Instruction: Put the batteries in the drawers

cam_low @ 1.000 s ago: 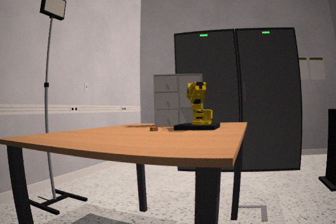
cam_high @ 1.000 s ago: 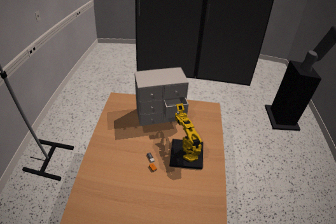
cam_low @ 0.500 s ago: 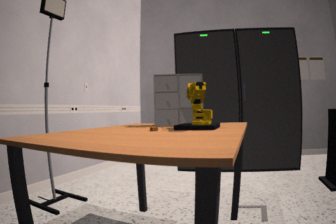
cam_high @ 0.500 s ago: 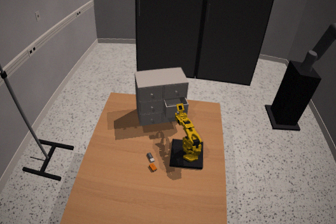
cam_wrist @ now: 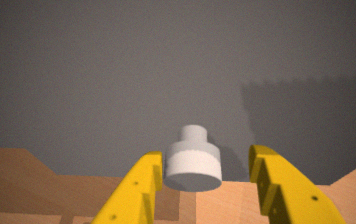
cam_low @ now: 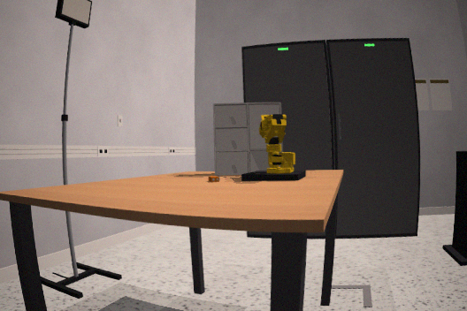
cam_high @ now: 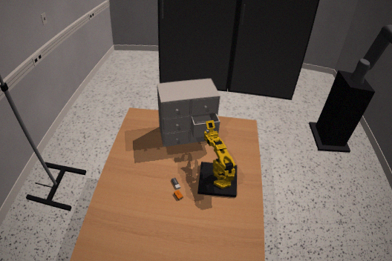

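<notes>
Releasing is the apparent step: in the wrist view the gripper (cam_wrist: 207, 172) has its jaws spread a little to either side of the drawer knob (cam_wrist: 194, 162), with a visible gap on the right side; the left finger (cam_wrist: 145, 182) looks close to the knob or just touching it, I cannot tell which. Nothing is pinched.

The top view shows the arm (cam_high: 220, 153) reaching from its black base plate (cam_high: 206, 190) toward the chest (cam_high: 188, 90) at the far end of the table (cam_high: 143, 222). The right drawer of the middle row (cam_high: 203, 120) stands pulled out, its cavity visible. The left middle drawer appears shut.

Both task items lie on the table, near-left of the base: a grey item, probably the AA battery (cam_high: 175, 182), and just beside it nearer the camera an orange block, probably the nine-volt battery (cam_high: 178, 195). Identification by shape is uncertain at this size.

Risks, by judgement:
- The jaws may catch the knob on withdrawal if they are not wide enough, dragging the drawer further; having no stops, it could come right out.
- The two batteries lie close together, so a grasp on one may nudge the other.
- Mixing up the two items would put them in the wrong drawers.
</notes>
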{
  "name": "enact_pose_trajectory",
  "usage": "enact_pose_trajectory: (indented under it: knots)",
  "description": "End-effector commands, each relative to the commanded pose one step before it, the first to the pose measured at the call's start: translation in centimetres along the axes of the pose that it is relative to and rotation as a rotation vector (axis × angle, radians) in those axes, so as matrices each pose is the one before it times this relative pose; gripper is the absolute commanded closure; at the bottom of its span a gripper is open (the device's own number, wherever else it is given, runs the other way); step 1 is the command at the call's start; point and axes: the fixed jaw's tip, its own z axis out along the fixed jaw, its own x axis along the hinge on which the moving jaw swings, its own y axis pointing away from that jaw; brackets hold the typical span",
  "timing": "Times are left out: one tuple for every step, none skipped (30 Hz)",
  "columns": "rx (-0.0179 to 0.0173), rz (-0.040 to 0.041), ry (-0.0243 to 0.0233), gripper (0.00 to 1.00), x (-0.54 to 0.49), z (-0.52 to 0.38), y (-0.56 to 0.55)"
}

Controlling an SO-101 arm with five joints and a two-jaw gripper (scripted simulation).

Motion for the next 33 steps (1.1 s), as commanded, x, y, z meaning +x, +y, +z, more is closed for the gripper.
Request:
enact_pose_trajectory:
  knots:
    - [-0.00691, -0.00488, 0.00856, 0.80, 0.255, -0.0571, 0.159]
    - [0.00000, 0.00000, -0.00001, 0.79, 0.000, 0.0000, 0.000]
    - [0.00000, 0.00000, 0.00001, 0.79, 0.000, 0.0000, 0.000]
    - [0.00000, 0.00000, 0.00000, 0.79, 0.000, 0.0000, 0.000]
    - [0.00000, 0.00000, 0.00000, 0.79, 0.000, 0.0000, 0.000]
    - [-0.00092, -0.00139, 0.00236, 0.79, 0.017, -0.2226, 0.022]
    - [-0.00092, -0.00139, 0.00237, 0.79, 0.024, -0.2226, 0.022]
    - [-0.00092, -0.00139, 0.00236, 0.79, 0.030, -0.2226, 0.021]
    - [-0.00092, -0.00139, 0.00237, 0.79, 0.037, -0.2222, 0.021]
    - [-0.00093, -0.00139, 0.00236, 0.79, 0.043, -0.2218, 0.021]
    - [-0.00092, -0.00140, 0.00237, 0.79, 0.049, -0.2211, 0.021]
    - [-0.00093, -0.00140, 0.00236, 0.79, 0.055, -0.2204, 0.021]
    - [-0.00093, -0.00140, 0.00237, 0.79, 0.062, -0.2193, 0.021]
    - [-0.00093, -0.00140, 0.00235, 0.79, 0.067, -0.2182, 0.021]
    - [-0.00093, -0.00141, 0.00236, 0.79, 0.074, -0.2168, 0.020]
    - [-0.00094, -0.00141, 0.00235, 0.79, 0.080, -0.2153, 0.020]
    - [-0.00093, -0.00141, 0.00236, 0.79, 0.086, -0.2136, 0.020]
    - [-0.00094, -0.00141, 0.00235, 0.79, 0.091, -0.2118, 0.020]
    - [-0.00094, -0.00142, 0.00236, 0.79, 0.097, -0.2097, 0.020]
    - [-0.00094, -0.00142, 0.00235, 0.79, 0.103, -0.2076, 0.020]
    - [0.00000, 0.00000, 0.00000, 0.79, 0.000, 0.0000, 0.000]
    - [0.00000, 0.00000, 0.00000, 0.79, 0.000, 0.0000, 0.000]
    - [-0.00094, -0.00142, 0.00236, 0.79, 0.109, -0.2052, 0.020]
    - [-0.00094, -0.00142, 0.00235, 0.79, 0.114, -0.2027, 0.020]
    - [-0.00094, -0.00142, 0.00236, 0.79, 0.120, -0.2000, 0.020]
    - [-0.00095, -0.00142, 0.00234, 0.79, 0.125, -0.1973, 0.020]
    - [-0.00095, -0.00143, 0.00235, 0.79, 0.131, -0.1943, 0.020]
    - [-0.00095, -0.00143, 0.00234, 0.79, 0.136, -0.1912, 0.020]
    - [-0.00057, -0.00086, 0.00141, 0.79, 0.084, -0.1131, 0.012]
    - [0.00000, 0.00000, -0.00001, 0.79, 0.000, 0.0000, 0.000]
    - [0.00000, 0.00000, 0.00001, 0.79, 0.000, 0.0000, 0.000]
    - [0.00000, 0.00000, -0.00001, 0.79, 0.000, 0.0000, 0.000]
    - [0.00000, 0.00000, 0.00001, 0.79, 0.000, 0.0000, 0.000]
